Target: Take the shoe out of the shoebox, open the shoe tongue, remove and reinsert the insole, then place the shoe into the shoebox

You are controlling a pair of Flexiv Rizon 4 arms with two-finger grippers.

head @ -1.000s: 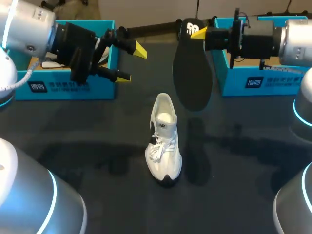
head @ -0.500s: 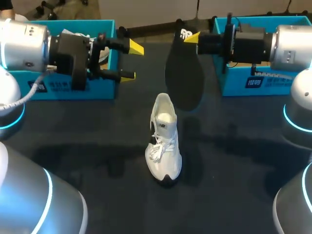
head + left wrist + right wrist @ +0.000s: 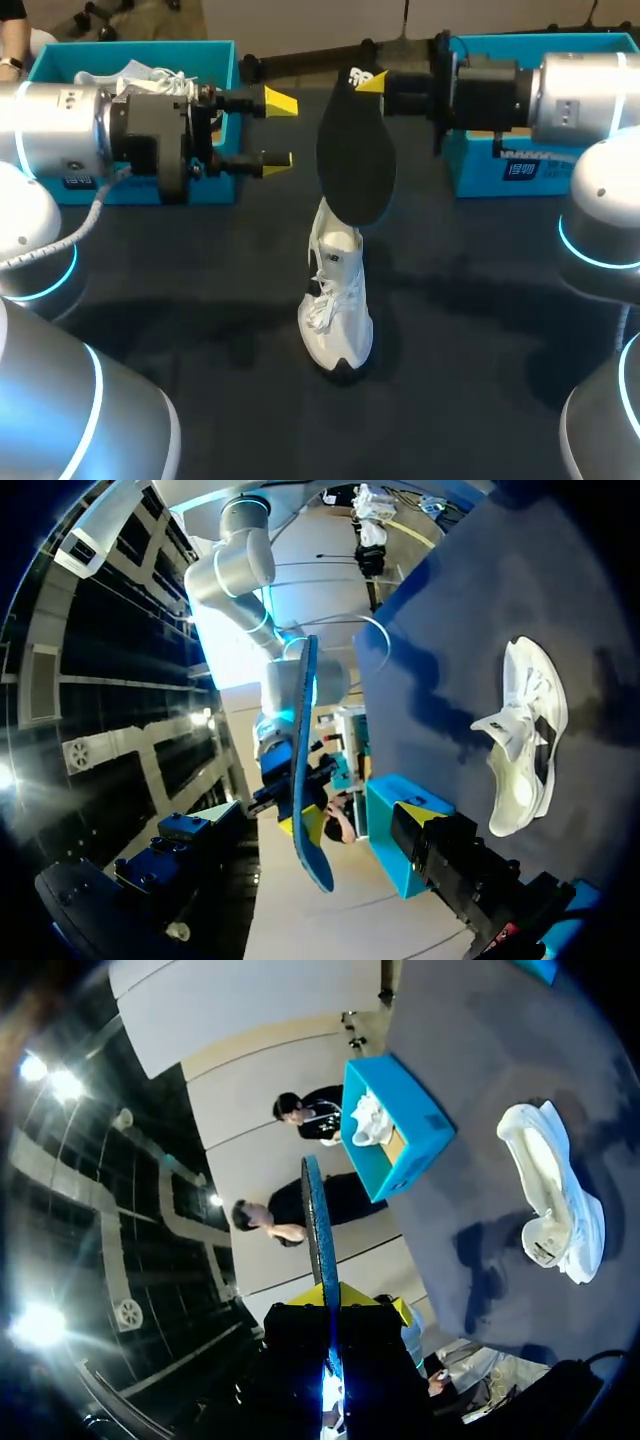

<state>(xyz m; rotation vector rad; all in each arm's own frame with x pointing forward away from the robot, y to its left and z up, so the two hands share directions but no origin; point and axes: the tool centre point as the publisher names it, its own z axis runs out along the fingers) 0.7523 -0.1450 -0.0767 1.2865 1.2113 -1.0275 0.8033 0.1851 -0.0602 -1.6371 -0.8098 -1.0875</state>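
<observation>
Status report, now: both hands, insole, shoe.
Right hand shut on the insole, heel end. Insole is held about level, well above the shoe. Left hand open, empty, beside the insole, not touching.

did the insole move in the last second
Yes. In the head view the insole in the right tool has shifted left: it was to the right of the unmoved white shoe, and now overlaps its heel.

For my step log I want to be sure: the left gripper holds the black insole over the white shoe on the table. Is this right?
Not quite. The right gripper holds the black insole over the white shoe on the table; the left gripper is open and empty. The head view shows this.
</observation>
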